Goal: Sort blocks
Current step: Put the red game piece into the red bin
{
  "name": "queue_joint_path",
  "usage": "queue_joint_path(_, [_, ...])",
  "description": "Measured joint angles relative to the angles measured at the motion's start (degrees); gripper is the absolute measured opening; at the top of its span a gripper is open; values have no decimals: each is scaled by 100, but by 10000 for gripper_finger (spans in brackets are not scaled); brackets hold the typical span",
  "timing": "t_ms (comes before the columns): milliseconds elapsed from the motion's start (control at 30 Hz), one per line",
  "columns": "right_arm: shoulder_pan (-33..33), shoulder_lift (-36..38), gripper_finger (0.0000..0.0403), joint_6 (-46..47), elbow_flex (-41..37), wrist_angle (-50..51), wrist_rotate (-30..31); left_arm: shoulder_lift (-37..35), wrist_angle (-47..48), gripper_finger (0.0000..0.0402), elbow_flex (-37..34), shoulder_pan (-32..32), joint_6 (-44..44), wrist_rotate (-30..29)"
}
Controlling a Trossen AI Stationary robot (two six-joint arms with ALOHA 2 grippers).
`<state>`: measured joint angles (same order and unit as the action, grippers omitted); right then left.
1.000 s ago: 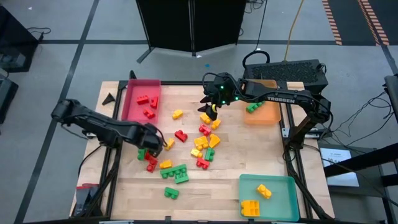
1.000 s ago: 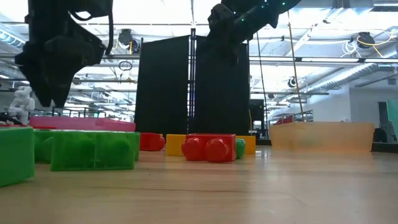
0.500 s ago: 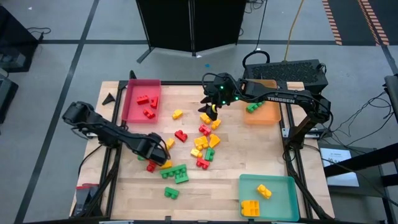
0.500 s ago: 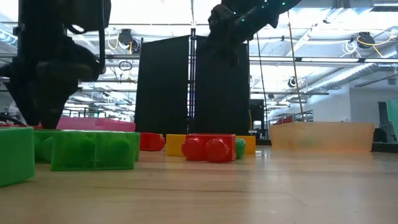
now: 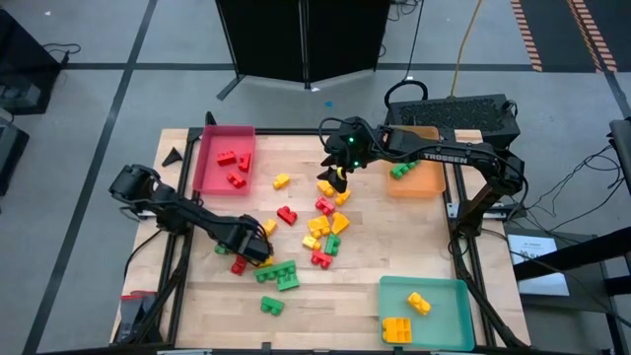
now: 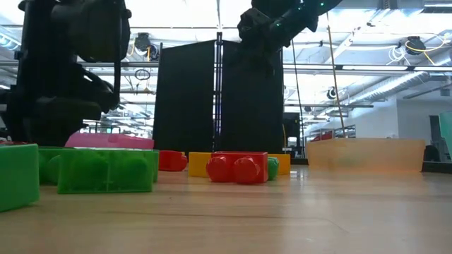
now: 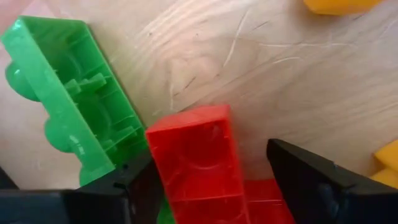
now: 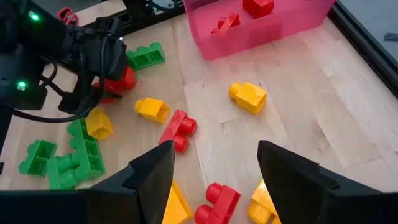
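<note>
Red, yellow and green blocks lie scattered over the middle of the table. My left gripper is low over the blocks near the table's left. In its wrist view it is open, with a red block lying on its side between the fingers. A green block lies right beside that red one. My right gripper hangs open above the far end of the pile and holds nothing. My left gripper comes from above with one finger close against the red block's side and the other finger standing apart from it. I cannot tell whether the near finger touches. The block rests on the table.
A pink tray at the far left holds red blocks. An orange tray at the far right holds a green block. A teal tray at the near right holds yellow blocks. Green blocks stand near the table's front edge.
My left gripper has moved toward the table's near edge and come down onto the blocks at the left of the pile, ending astride a red block. The right arm has kept still.
</note>
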<state>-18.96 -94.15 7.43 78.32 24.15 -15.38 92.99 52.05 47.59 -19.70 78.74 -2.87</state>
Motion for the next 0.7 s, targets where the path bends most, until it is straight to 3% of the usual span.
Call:
queue_joint_path(300, [0,-2,226,-60,0,-1,19,9,-40,140,0,52,4,127])
queue_joint_path(500, [0,-1,226,-60,0,6,22,-67,-3,140,58,95,-116,141])
queue_joint_path(700, [-1,0,226,-62,0,8,22,-561,504,140,359,450,-168,-563])
